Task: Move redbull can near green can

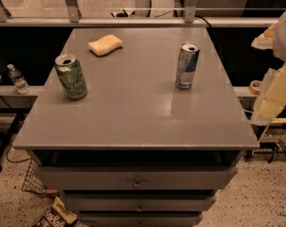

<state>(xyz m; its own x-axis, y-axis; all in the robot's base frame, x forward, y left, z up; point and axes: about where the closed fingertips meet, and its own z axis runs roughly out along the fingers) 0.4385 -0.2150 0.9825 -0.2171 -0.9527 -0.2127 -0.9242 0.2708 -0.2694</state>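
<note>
well, the grey tabletop (pixel 133 119) fills the view. off its right edge, the pale gripper (pixel 274 94) is cut off; how open it is, i cannot tell. the green can (pixel 71 78) stands upright by the left edge. the redbull can (pixel 187 66) stands upright near the right edge. a yellow sponge (pixel 105 45) lies toward the far edge.

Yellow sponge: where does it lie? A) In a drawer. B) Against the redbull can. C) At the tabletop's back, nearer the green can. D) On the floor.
C: the yellow sponge lies at the back of the tabletop, nearer the green can than the redbull can; the end effector is at the view's right edge, apart from both cans.
</note>
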